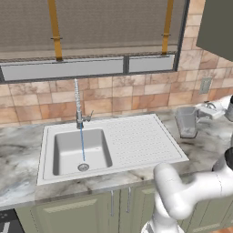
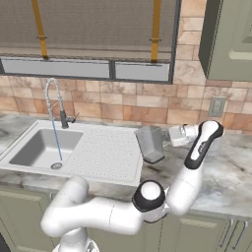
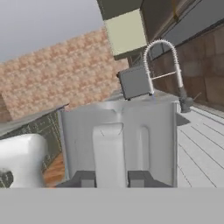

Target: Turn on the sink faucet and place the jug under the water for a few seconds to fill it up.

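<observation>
jaws (image 3: 112,178) astride jug (image 3: 118,144) handle, water (image 1: 82,144) running

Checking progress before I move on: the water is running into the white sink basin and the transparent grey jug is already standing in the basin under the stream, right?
Not quite. The thin blue water stream does run from the silver spring-coil faucet into the white sink, but the transparent greyish jug is held above the marble counter right of the drainboard, by the gripper. The left base view shows it.

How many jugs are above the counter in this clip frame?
1. The jug is held above the marble counter right of the sink, beside its drainboard, with the hand at its handle side. Nothing suggests another hidden one.
</observation>
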Robot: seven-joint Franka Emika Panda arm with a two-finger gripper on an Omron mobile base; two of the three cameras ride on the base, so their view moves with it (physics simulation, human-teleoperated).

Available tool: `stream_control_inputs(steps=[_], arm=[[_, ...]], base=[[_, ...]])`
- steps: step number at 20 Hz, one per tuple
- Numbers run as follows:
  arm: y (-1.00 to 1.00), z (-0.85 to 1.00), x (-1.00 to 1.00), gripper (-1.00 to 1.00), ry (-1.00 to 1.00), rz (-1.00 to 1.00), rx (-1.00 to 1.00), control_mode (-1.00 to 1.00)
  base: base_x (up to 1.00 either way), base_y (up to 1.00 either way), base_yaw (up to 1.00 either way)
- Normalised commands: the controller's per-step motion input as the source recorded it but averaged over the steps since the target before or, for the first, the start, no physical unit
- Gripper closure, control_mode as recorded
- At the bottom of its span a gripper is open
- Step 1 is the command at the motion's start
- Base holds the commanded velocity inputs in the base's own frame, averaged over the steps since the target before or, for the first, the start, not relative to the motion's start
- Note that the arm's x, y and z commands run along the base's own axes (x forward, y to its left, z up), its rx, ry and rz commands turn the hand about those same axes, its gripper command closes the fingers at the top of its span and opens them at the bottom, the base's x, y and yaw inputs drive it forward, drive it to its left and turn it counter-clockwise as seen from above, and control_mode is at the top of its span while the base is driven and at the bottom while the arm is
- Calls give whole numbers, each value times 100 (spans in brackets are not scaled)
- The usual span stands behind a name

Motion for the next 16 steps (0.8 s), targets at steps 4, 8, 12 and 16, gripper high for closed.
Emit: stream_control_inputs(steps=[4, 8, 12, 16], arm=[[100, 0, 0, 100, 8, -1, -3, -100], [100, 0, 0, 100, 2, -6, -2, -100], [100, 5, 0, 100, 9, 0, -1, -100], [100, 0, 0, 100, 0, 0, -3, -100]], base=[[0, 0, 0], [0, 0, 0], [0, 0, 0], [0, 0, 0]])
